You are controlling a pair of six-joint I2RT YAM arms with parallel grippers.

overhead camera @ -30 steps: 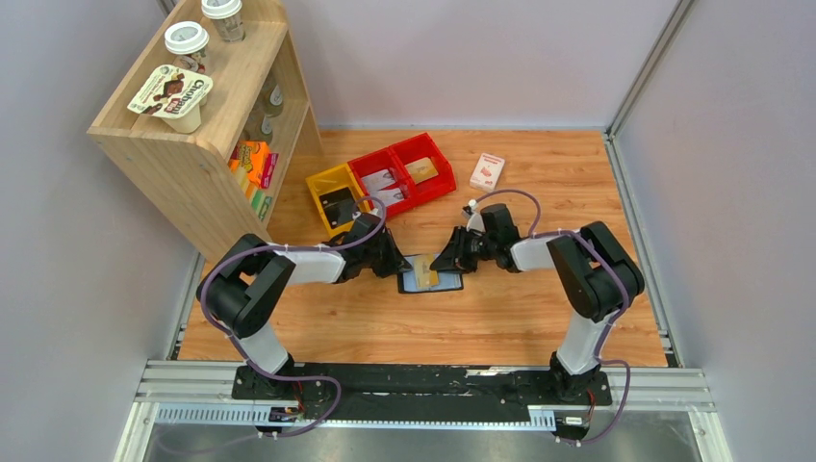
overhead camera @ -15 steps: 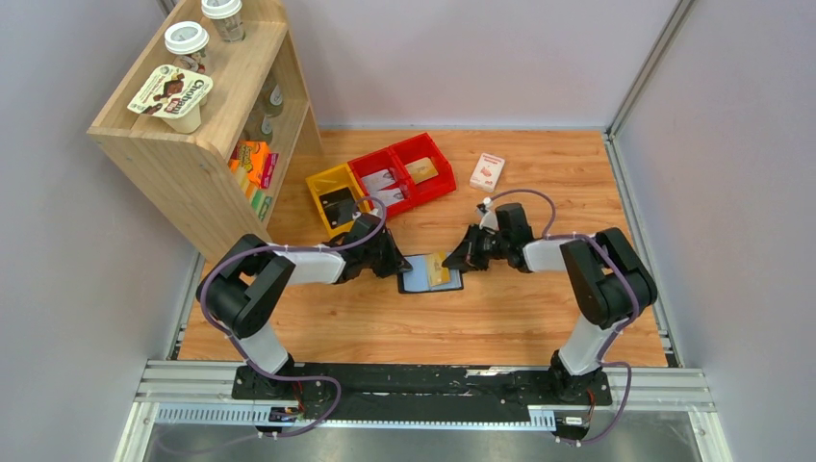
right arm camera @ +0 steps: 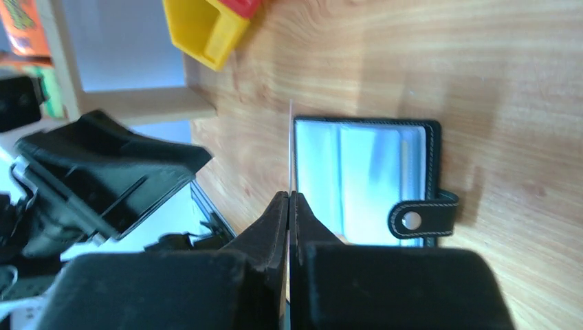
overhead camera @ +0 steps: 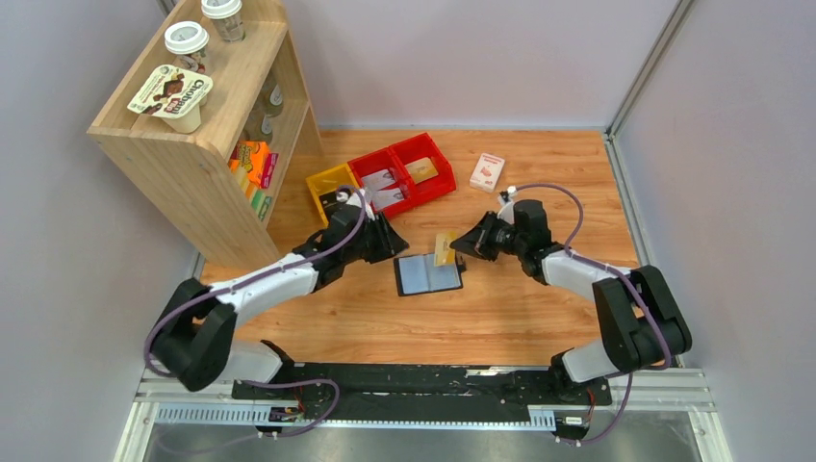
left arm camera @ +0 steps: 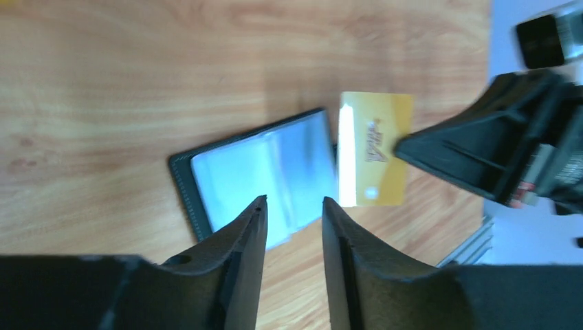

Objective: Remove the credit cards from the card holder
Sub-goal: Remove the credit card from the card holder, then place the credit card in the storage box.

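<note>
The black card holder [overhead camera: 428, 275] lies open on the wooden table, its bluish-grey pockets [left arm camera: 268, 172] facing up and its little tab [right arm camera: 419, 218] sticking out at one side. My right gripper [overhead camera: 460, 245] is shut on a golden credit card [overhead camera: 445, 248] and holds it just above the holder's far right corner, clear of the pockets. The right wrist view shows that card edge-on [right arm camera: 291, 137] between the pressed fingers [right arm camera: 289, 196]. My left gripper [left arm camera: 292, 203] hangs open above the holder's left edge [overhead camera: 390, 241], holding nothing.
A yellow bin [overhead camera: 332, 192] and two red bins [overhead camera: 404, 173] holding small items sit behind the holder. A white-and-red box [overhead camera: 487, 170] lies at the back right. A wooden shelf [overhead camera: 202, 125] with cups and packets stands at the left.
The right gripper closed on the card and drew it out of the holder, back towards the right. The left gripper let go of the holder, opened and lifted almost straight up.
</note>
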